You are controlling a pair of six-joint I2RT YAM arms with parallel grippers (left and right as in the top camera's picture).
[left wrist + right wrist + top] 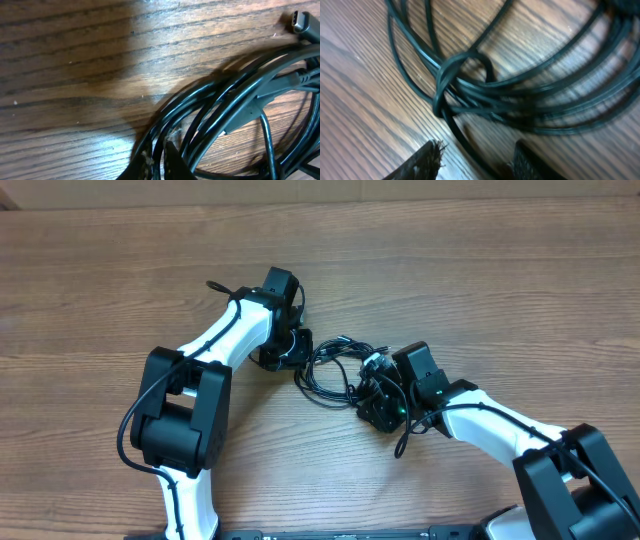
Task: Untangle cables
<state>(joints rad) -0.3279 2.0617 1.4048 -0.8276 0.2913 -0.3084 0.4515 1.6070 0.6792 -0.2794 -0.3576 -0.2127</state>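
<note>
Several thin black cables (335, 365) in one loose tangle on the wooden table (480, 270), near its middle, between left gripper (300, 352) and right gripper (362, 380); lie flat in overlapping loops, crossing one another. Seen from the right wrist, one strand wraps in a small tight loop around a bundle of the others. Seen from the left wrist, a bluish-silver plug (300, 20) rests on the wood at upper right, just beyond the bundle. Left gripper clenched on a few strands at the tangle's edge, fingertips (172, 160) pinching them. Right gripper released, fingers (425, 162) standing apart over the wood, a single strand running between them, unclamped; whether it brushes a finger, cannot tell
</note>
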